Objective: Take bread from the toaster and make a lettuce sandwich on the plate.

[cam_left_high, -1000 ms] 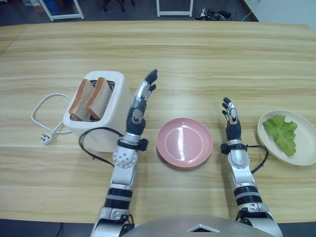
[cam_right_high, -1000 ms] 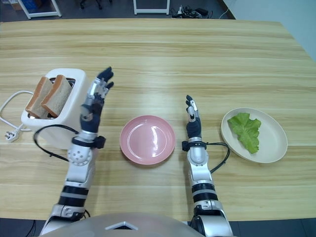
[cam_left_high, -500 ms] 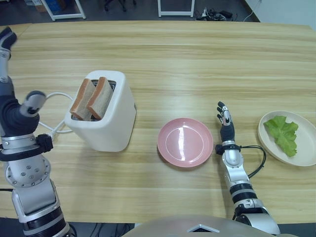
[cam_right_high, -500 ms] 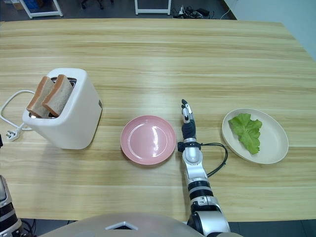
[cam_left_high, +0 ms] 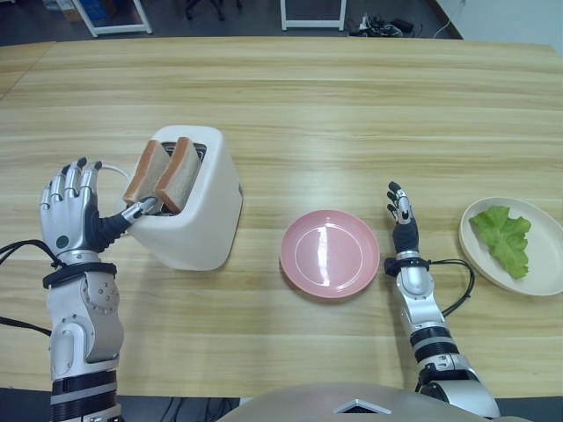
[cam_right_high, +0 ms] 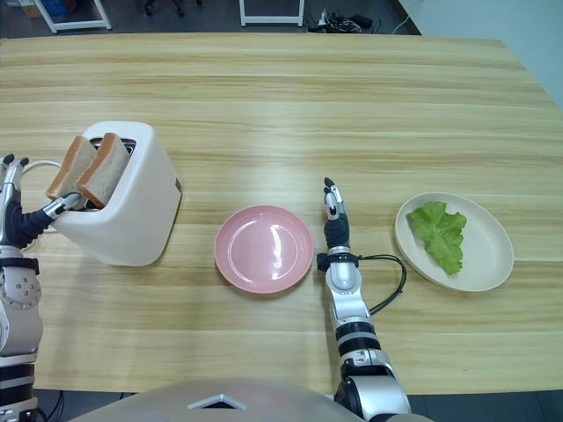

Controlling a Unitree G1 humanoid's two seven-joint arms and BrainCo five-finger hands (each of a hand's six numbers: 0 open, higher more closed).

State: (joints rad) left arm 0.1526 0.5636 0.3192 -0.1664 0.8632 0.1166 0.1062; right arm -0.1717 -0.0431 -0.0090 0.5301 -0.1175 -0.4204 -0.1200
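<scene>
Perhaps lab: cables point(cam_left_high: 378, 25), chair base point(cam_left_high: 209, 9)

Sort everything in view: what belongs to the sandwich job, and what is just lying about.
Job: toaster, two bread slices in it, pink plate, lettuce on its beige plate.
Lying about: toaster's cord, cables behind the table.

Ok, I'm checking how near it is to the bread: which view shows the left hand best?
The left eye view: the whole left hand shows beside the toaster, fingers spread, one finger stretched toward the bread. In the right eye view the hand sits at the picture's left edge, partly cut off.
</scene>
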